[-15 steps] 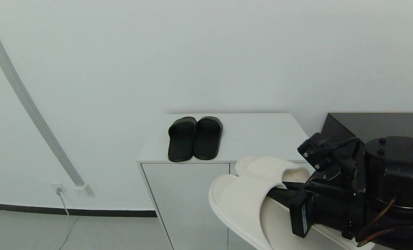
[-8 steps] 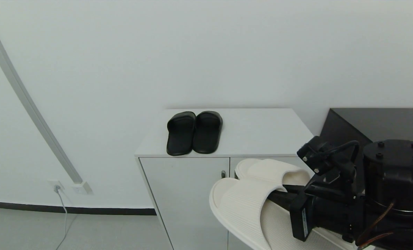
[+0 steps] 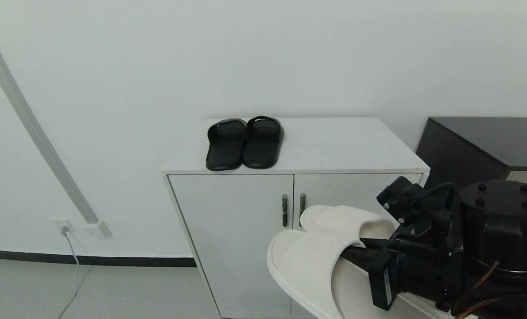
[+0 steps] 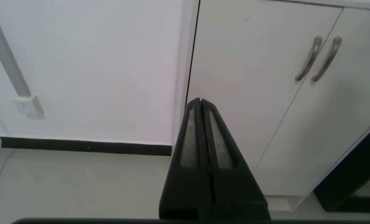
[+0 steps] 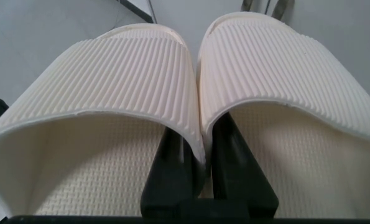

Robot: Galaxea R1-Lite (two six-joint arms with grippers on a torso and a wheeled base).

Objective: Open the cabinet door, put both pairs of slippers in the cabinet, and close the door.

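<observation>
A pair of black slippers (image 3: 245, 142) lies side by side on top of the white cabinet (image 3: 343, 144), towards its left end. Both cabinet doors (image 3: 228, 230) are closed, and their two handles (image 3: 284, 210) meet at the middle. My right gripper (image 5: 203, 158) is shut on the pair of white slippers (image 5: 191, 87), one finger inside each slipper, pinching their inner walls together. In the head view the white slippers (image 3: 316, 261) hang low in front of the right door. My left gripper (image 4: 200, 107) is shut with nothing in it, off the cabinet's left front corner and facing the left door's outer edge.
A black table (image 3: 489, 141) stands right of the cabinet. On the wall to the left are a slanted grey conduit (image 3: 29, 124) and a socket (image 3: 64, 228) with a cable running down to the floor. Open grey floor (image 3: 91, 292) lies left of the cabinet.
The whole head picture has shifted: the camera has sunk, bringing the cabinet's doors and handles into sight. The white slippers stay held in the right gripper in the same place.
</observation>
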